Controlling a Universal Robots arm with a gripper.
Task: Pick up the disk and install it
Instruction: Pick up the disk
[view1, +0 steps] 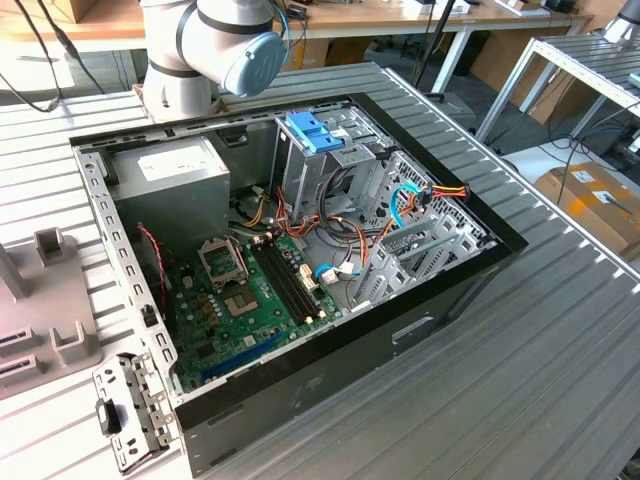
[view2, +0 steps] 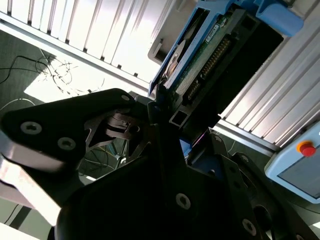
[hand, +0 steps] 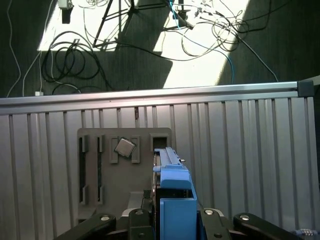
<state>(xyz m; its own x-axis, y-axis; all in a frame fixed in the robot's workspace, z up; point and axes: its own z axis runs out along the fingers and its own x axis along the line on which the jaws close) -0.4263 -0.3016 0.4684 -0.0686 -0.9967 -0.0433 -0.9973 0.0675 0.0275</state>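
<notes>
While the hand (view2: 171, 117) grips the disk (view2: 200, 60), the tray (hand: 125, 175) apparently holds a chip (hand: 124, 147).

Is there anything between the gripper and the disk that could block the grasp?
Nothing visible does. In the second wrist view the jaws of the gripper appear closed directly on the edge of the disk, with no other part between.

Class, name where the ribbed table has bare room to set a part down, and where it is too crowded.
Free: the ribbed table at the exterior view's right of the computer case, out to the table's edge. Crowded: inside the case, with cables and motherboard; the grey fixture at that view's left. The hand holds the disk.
</notes>
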